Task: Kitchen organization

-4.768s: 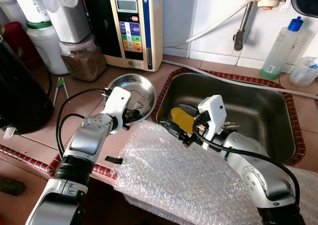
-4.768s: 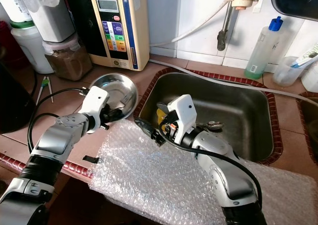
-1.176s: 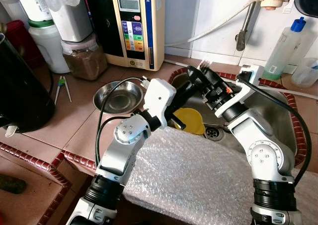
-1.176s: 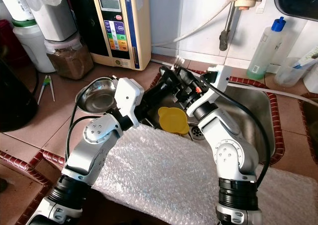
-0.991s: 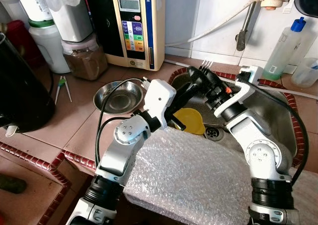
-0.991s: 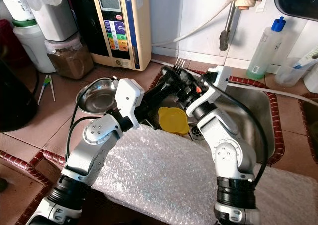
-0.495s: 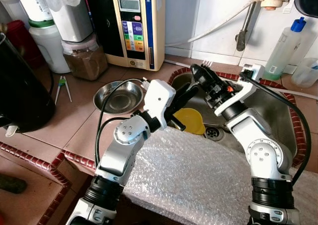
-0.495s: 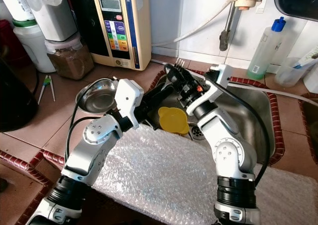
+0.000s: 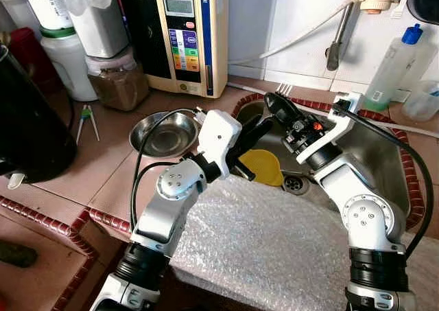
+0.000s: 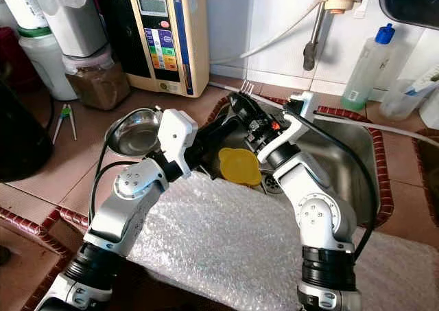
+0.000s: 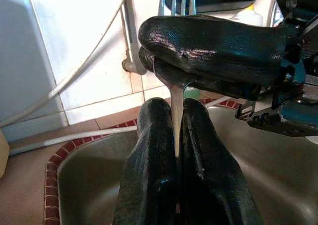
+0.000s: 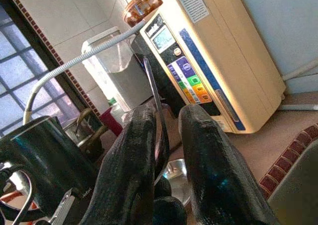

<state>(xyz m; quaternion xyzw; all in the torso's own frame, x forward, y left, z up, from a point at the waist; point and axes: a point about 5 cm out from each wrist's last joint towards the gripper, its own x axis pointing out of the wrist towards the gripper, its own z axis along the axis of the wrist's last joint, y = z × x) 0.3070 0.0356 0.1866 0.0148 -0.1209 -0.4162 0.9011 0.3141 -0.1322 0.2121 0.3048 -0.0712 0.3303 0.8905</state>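
Head views: over the sink (image 9: 384, 153), the left gripper (image 9: 255, 127) and right gripper (image 9: 280, 105) meet on a fork (image 10: 245, 88), tines toward twelve o'clock. A yellow lid (image 9: 262, 165) lies in the sink at six o'clock of them; a steel bowl (image 9: 163, 132) sits at nine.

Left wrist view: its fingers (image 11: 149, 185) are clamped on the fork's handle.

Right wrist view: its fingers (image 12: 129, 165) are open around the fork.

This looks like a mid-handover; putting the fork away remains.
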